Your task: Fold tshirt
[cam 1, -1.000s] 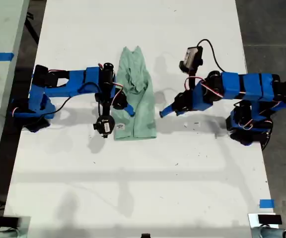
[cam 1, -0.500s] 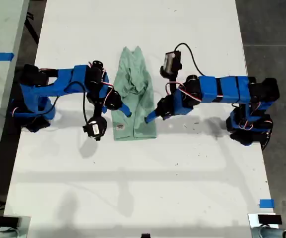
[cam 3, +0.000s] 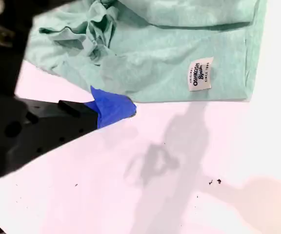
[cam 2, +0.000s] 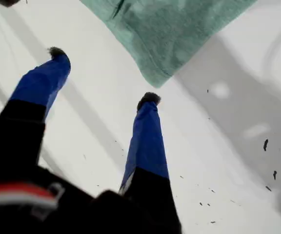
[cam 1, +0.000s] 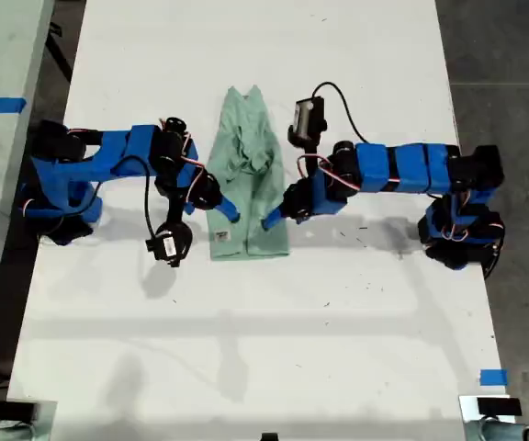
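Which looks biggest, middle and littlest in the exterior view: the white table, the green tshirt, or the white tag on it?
1. The white table, biggest by far.
2. The tshirt, a long folded strip on the table.
3. The white tag, a tiny patch near one end of the tshirt.

The tshirt (cam 1: 249, 189) was plain pale mint green, without print. Its small tag (cam 3: 201, 74) was white with dark lettering. My first gripper (cam 2: 101, 75) had bright blue fingers tipped in black; beneath it the table (cam 1: 246, 331) was white with a few dark specks.
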Motion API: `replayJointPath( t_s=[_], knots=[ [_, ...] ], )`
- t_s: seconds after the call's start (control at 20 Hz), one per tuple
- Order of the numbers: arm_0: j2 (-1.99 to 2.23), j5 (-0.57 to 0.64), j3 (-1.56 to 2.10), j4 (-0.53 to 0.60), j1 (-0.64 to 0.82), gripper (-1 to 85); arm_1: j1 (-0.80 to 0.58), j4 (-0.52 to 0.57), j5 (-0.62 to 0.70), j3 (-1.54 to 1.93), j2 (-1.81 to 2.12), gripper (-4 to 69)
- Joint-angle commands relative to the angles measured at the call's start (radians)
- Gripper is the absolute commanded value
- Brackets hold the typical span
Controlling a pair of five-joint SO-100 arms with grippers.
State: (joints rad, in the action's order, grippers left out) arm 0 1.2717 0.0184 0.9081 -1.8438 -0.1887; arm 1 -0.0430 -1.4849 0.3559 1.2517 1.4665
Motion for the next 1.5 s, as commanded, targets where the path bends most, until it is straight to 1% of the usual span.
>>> replayJointPath(
  t_s=[0.0, 0.1, 0.2, 0.45, 0.6, 0.75, 0.95, 1.0, 1.2, 1.25, 1.3, 1.45],
  knots=[
    [-0.018, -0.006, -0.008, -0.109, -0.009, 32.2, 0.009, -0.011, 0.029, -0.072, -0.021, 28.0],
    [-0.061, 0.0, 0.009, -0.08, -0.002, 30.8, 0.008, 0.017, 0.04, -0.066, -0.064, 28.0],
    [-0.092, 0.014, 0.091, 0.014, 0.009, 29.7, 0.0, 0.054, 0.055, -0.052, -0.117, 28.2],
    [-0.12, 0.034, 0.256, 0.195, 0.048, 29.4, -0.021, 0.14, 0.092, -0.051, -0.235, 28.1],
    [-0.189, 0.049, 0.282, 0.296, 0.063, 29.6, -0.034, 0.19, 0.109, -0.052, -0.301, 28.1],
    [-0.282, 0.055, 0.264, 0.362, 0.078, 28.6, -0.052, 0.23, 0.12, -0.048, -0.354, 27.7],
    [-0.385, 0.051, 0.241, 0.416, 0.074, 21.7, -0.063, 0.273, 0.126, -0.064, -0.453, 24.2],
    [-0.394, 0.051, 0.241, 0.431, 0.069, 18.9, -0.064, 0.279, 0.121, -0.072, -0.482, 22.6],
    [-0.408, 0.051, 0.239, 0.446, 0.067, 7.4, -0.06, 0.296, 0.098, -0.101, -0.554, 9.2],
    [-0.411, 0.051, 0.239, 0.453, 0.067, 2.5, -0.058, 0.296, 0.098, -0.11, -0.561, 5.7],
    [-0.416, 0.051, 0.238, 0.457, 0.066, 0.1, -0.058, 0.293, 0.1, -0.114, -0.563, 4.4],
    [-0.43, 0.044, 0.224, 0.469, 0.061, 0.1, -0.052, 0.29, 0.107, -0.115, -0.561, -1.0]
  ],
)
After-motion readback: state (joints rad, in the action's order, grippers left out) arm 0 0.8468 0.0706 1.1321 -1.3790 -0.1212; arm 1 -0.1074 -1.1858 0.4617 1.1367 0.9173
